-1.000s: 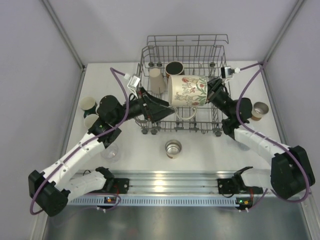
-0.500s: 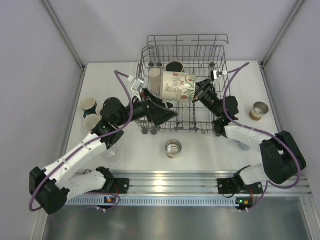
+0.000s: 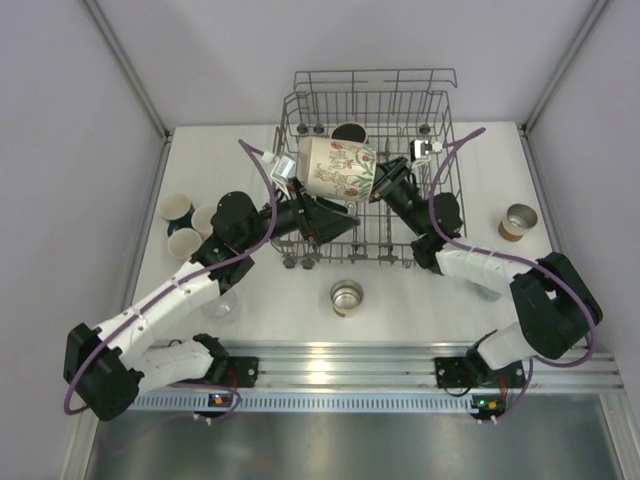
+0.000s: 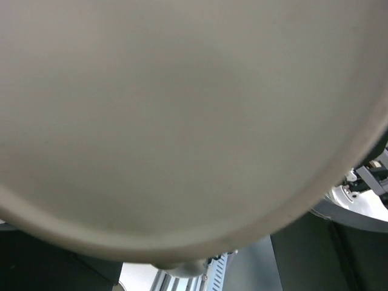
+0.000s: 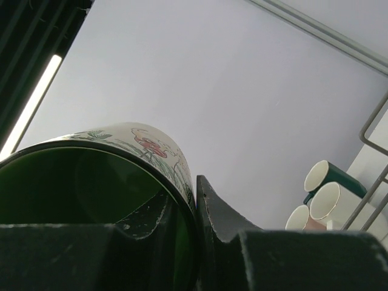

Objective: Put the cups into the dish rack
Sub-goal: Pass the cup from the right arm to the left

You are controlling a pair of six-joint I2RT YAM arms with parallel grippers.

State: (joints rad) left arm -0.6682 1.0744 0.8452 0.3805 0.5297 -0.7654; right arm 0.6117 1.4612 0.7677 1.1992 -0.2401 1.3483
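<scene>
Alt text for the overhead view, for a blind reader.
Overhead, the right gripper pinches the rim of a large floral mug, held on its side over the grey wire dish rack, with the left gripper close beside it. Other cups stand in the rack and on the white table.

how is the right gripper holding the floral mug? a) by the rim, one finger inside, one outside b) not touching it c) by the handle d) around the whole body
A: the right wrist view shows the right gripper pinching the rim of the floral mug, one finger in its green interior, the other outside.
</scene>
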